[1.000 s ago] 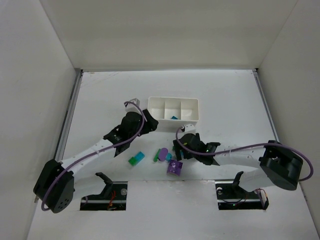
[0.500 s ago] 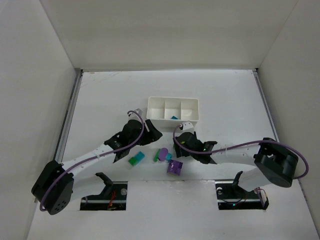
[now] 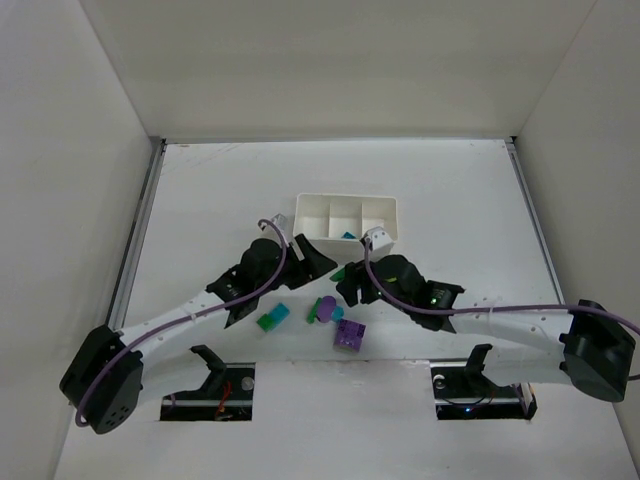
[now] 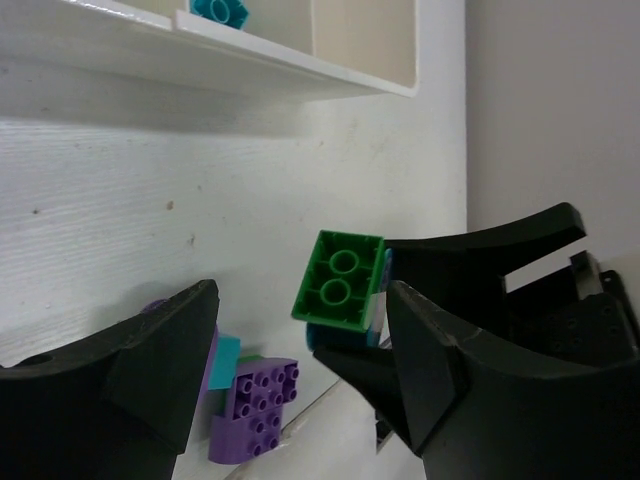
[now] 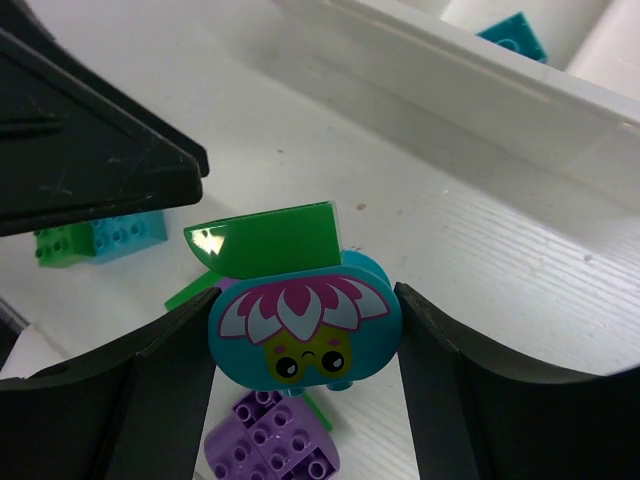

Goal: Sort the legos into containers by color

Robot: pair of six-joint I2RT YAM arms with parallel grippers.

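Right fingers (image 5: 150, 400) now pinch a teal flower-faced plastic brick (image 5: 305, 335), green piece (image 5: 265, 240) attached, lifted off the tabletop (image 5: 480, 260) toward the white divided tray (image 5: 480, 80); left fingers (image 4: 150, 370) hang spread, empty.

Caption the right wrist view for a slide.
Right gripper clamps a teal flower-face brick near the white tray.

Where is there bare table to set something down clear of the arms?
Free: the table behind the tray to the back wall, and the strips either side of it. Crowded: in front of the tray, where the left gripper, right gripper and loose legos bunch together.
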